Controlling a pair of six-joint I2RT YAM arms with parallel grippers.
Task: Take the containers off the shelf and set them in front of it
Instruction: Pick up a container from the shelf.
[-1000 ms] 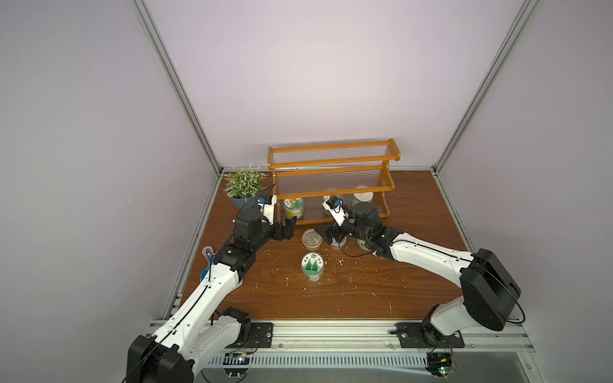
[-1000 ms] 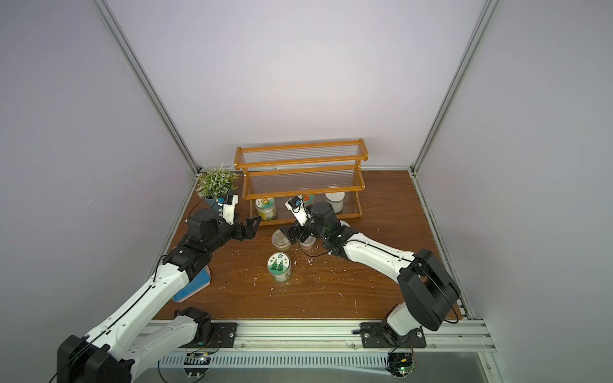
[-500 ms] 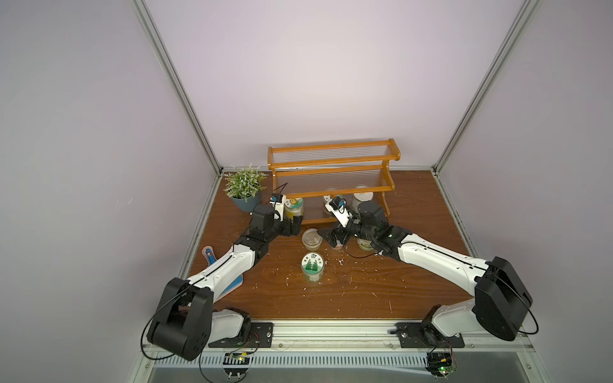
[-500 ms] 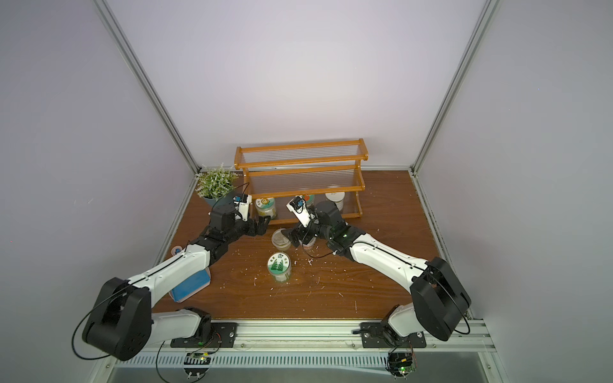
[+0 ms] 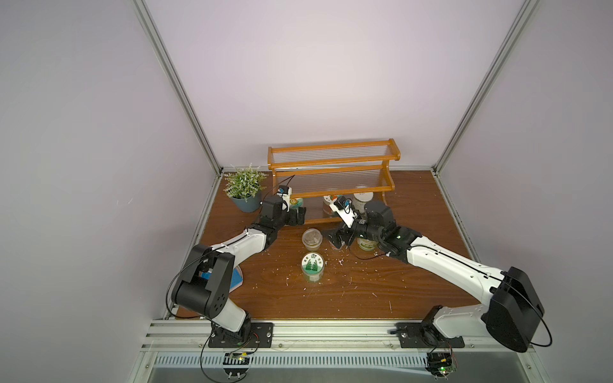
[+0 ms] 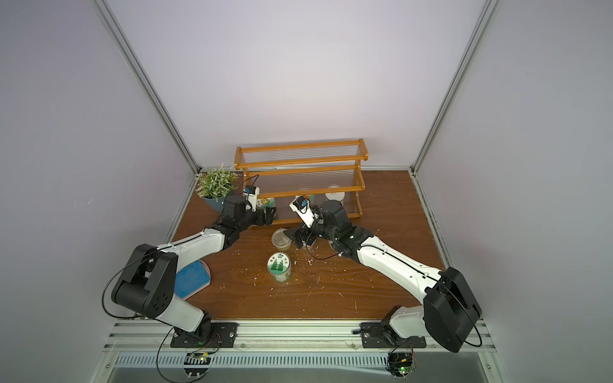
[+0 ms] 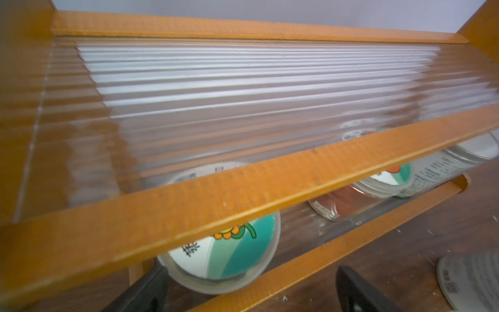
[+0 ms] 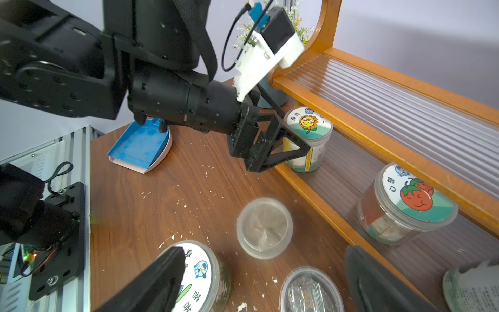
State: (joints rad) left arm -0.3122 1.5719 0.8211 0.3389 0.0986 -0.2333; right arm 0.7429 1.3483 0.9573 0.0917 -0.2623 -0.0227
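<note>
**left claw lined up on sunflower jar**

your left claw (image 8: 296,132) is wide open, straddling the sunflower jar (image 8: 309,124) at the left end of the shelf's (image 5: 331,156) bottom tier, tucked under the rail above; nothing gripped yet. your right claw (image 8: 267,281), equally open and empty, hovers over tubs (image 8: 264,229) set on the worktop (image 5: 365,291) before the shelf.

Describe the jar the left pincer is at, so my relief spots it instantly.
Find the orange-framed stepped shelf at the back and look at its bottom tier. At the end nearest the potted plant stands a clear jar, the open left pincer at it. Its lid shows a sunflower in sunglasses; the neighbouring jar's shows a tomato.
</note>
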